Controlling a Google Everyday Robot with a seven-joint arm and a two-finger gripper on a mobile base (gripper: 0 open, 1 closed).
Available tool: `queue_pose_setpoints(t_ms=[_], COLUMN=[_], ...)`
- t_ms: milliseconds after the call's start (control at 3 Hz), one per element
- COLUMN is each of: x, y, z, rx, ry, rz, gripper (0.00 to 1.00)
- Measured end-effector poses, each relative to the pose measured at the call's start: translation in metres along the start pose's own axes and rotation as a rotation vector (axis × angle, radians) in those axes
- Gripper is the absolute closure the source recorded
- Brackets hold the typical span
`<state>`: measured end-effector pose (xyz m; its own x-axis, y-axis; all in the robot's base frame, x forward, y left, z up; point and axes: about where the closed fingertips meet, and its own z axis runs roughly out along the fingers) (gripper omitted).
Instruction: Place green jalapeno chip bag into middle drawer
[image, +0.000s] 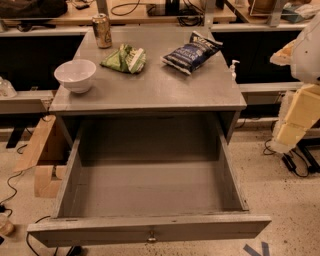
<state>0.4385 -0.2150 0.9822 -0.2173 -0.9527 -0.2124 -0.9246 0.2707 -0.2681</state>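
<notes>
The green jalapeno chip bag (125, 58) lies flat on the grey cabinet top (165, 87), left of centre toward the back. The middle drawer (150, 192) is pulled wide open below the top, and its inside is bare. Its front panel (150, 229) has a small metal knob (151, 236) and faces me. My arm hangs at the right edge of the view. Its gripper (286, 137) is beside the cabinet, above the level of the top and far from the bag, with nothing seen in it.
A white bowl (75, 75) stands at the top's front left and a drink can (102, 30) at the back left. A dark blue chip bag (191, 52) lies at the back right. A small pump bottle (233, 67) is past the right edge. Cardboard (42, 155) and cables lie on the floor at left.
</notes>
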Motion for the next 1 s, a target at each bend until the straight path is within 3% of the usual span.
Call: queue_pose_setpoints(t_ms=[333, 667, 1000], x=[0.000, -0.001, -0.012], y=[0.000, -0.017, -0.055], z=[0.000, 0.005, 0.020], rx=[0.000, 0.044, 0.113], ry=[0.000, -0.046, -0.144], rz=[0.000, 0.016, 0.049], gripper=[0.00, 0.00, 0.00])
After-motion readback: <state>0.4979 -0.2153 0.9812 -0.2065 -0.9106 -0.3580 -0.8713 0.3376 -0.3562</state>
